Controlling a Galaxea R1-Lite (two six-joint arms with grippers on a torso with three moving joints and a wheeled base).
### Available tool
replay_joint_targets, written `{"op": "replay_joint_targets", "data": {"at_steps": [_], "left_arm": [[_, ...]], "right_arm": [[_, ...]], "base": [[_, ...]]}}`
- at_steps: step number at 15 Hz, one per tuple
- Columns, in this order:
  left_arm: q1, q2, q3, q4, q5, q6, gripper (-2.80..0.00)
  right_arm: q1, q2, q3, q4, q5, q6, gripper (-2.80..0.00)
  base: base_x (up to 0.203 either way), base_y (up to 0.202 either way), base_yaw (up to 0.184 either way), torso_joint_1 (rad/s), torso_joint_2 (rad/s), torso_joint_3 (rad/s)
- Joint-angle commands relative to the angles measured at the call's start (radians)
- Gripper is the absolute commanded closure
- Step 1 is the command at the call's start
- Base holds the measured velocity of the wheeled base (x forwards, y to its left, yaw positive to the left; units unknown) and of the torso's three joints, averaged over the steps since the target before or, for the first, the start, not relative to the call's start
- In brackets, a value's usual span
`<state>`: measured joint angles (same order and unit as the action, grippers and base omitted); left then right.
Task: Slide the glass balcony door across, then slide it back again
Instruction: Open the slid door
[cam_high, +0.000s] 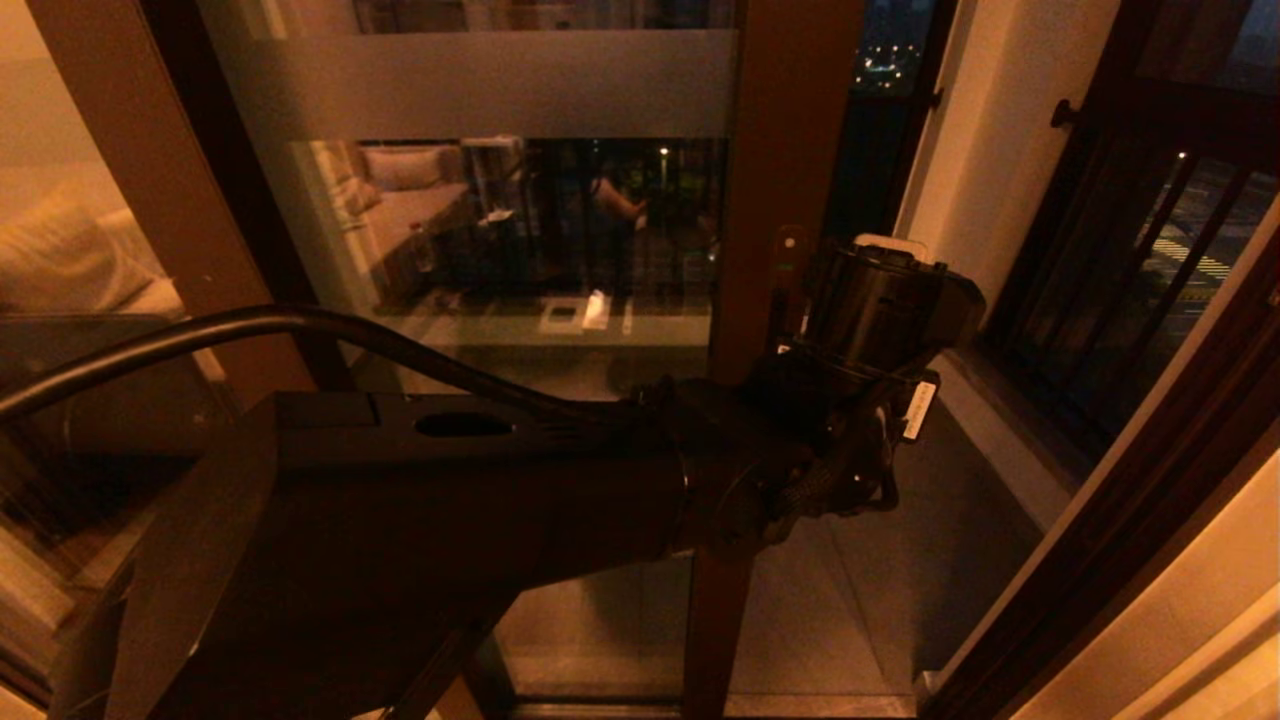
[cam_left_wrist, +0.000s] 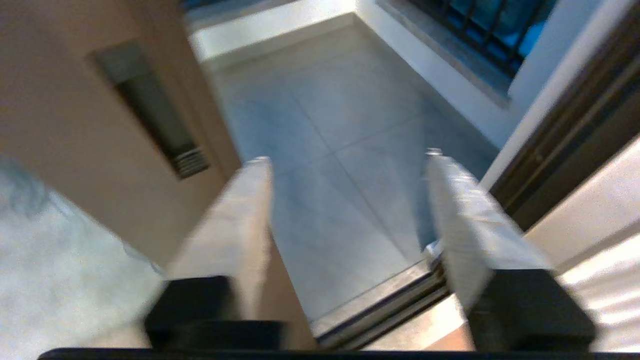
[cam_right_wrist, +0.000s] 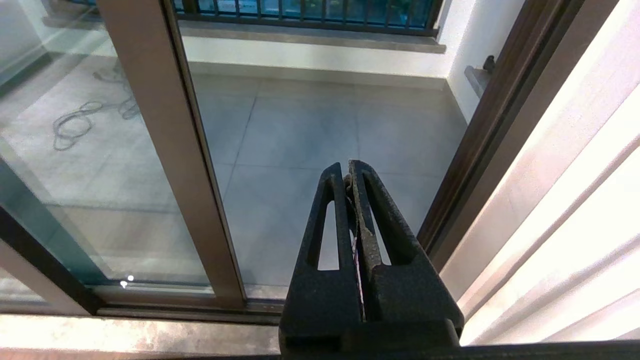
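the glass balcony door (cam_high: 520, 250) stands partly open, left of a gap onto the balcony floor (cam_high: 930, 520). the left gripper (cam_left_wrist: 345, 165), fingers spread, sits just right of the stile's handle slot (cam_left_wrist: 150, 107); press squarely on the stile's edge. the right gripper (cam_right_wrist: 350, 172) hangs pressed together, idle, near the gap.

My left pincer (cam_left_wrist: 345, 160) sits right of centre frame, just right of the glass balcony door (cam_high: 520, 230); the door's stile (cam_high: 775, 150) stands behind my arm, the balcony floor (cam_high: 900, 560) lower right.
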<state>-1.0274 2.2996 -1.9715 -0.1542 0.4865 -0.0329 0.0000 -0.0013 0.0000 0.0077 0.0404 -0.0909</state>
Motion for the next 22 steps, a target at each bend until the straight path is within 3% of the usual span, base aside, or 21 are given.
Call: {"op": "replay_joint_targets", "data": {"at_steps": [1,5,9,13,22], "left_arm": [[0.010,0.002,-0.001,-0.004,-0.004,0.040,0.00],[0.041,0.097,-0.004,-0.185,-0.097,0.137,0.00],[0.103,0.128,-0.004,-0.262,-0.106,0.141,0.00],[0.143,0.189,-0.004,-0.419,-0.137,0.143,0.00],[0.210,0.177,-0.003,-0.430,-0.132,0.148,0.00]], "right_arm": [[0.000,0.000,0.003,0.000,0.001,-0.001,0.00],[0.000,0.000,0.003,0.000,0.002,-0.001,0.00],[0.001,0.000,0.003,0.000,0.002,-0.001,0.00],[0.000,0.000,0.003,0.000,0.001,-0.001,0.00],[0.000,0.000,0.003,0.000,0.002,-0.001,0.00]], "base": [[0.000,0.000,0.000,0.000,0.00,0.000],[0.000,0.000,0.000,0.000,0.00,0.000],[0.000,0.000,0.000,0.000,0.00,0.000],[0.000,0.000,0.000,0.000,0.00,0.000],[0.000,0.000,0.000,0.000,0.00,0.000]]}}
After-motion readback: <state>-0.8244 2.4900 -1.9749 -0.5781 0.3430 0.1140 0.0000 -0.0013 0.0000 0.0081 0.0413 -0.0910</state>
